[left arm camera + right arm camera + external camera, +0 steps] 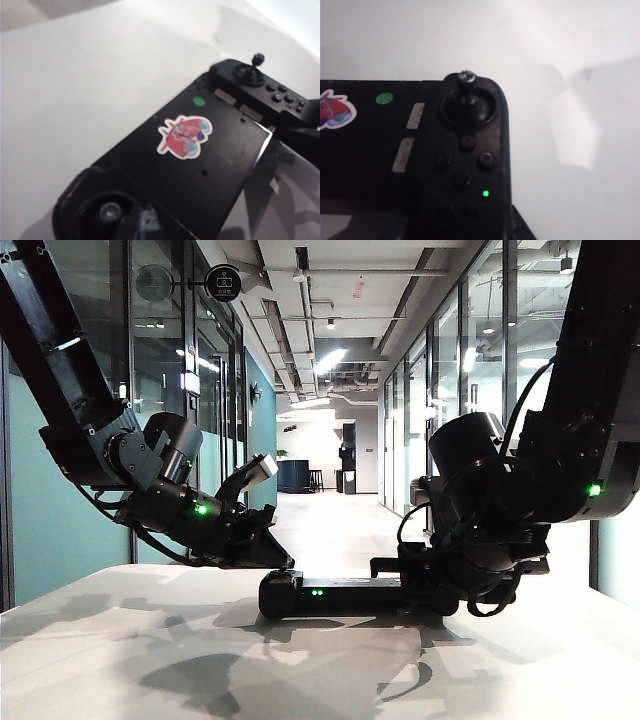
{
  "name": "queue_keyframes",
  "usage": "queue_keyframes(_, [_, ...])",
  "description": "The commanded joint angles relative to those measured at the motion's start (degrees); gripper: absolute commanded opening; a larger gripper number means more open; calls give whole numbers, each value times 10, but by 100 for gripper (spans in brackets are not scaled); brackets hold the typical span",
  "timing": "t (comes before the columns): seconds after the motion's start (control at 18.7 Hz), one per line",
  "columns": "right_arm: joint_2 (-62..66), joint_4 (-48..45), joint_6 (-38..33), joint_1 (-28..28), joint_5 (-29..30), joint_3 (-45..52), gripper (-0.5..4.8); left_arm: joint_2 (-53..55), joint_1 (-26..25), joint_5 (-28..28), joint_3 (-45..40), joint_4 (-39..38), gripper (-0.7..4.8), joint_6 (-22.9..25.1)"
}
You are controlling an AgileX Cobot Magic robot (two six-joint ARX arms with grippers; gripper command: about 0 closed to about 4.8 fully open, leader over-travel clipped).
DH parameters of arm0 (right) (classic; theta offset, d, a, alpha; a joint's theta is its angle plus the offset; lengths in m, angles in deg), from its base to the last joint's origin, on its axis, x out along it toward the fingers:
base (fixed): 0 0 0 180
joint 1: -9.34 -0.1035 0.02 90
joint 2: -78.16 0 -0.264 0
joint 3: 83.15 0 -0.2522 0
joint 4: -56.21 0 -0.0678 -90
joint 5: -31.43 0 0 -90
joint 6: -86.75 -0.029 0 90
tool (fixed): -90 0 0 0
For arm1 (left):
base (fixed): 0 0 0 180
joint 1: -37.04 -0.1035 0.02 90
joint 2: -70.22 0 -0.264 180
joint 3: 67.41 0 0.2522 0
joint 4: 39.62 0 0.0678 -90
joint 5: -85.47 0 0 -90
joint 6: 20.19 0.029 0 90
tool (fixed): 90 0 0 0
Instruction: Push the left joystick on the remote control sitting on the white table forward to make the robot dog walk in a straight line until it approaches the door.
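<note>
While the white table [120, 640] fills the foreground of the exterior view before a long glass-walled corridor [330, 510], two black arms reach down toward its middle. The remote control [335, 595] lies flat on the table, a wide black bar with two green lights on the side facing the camera. The right gripper [425, 590] sits at the remote control's right end and appears to touch it; its jaws are most likely pinching the housing. The left gripper [270, 555] is tilted downward just above the remote control's left end; the state of its jaws cannot be told. In the left wrist view the remote control [200, 165] shows a red cartoon sticker [185, 136] and a green dot [199, 101] on its flat middle. The left joystick [111, 212] appears as a round knob in a dark socket at the nearer end. The other joystick [467, 85] stands upright above a cluster of round buttons [465, 160].
</note>
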Motion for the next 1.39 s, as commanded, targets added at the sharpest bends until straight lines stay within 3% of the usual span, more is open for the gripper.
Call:
queue_keyframes(0.05, [-3, -14, -4, -1, -3, -2, 198, 4, 1, 2, 2, 14, -6, 2])
queue_keyframes(1.39, [-3, -14, -4, -1, -3, -2, 198, 14, 1, -13, 2, 59, -6, 2])
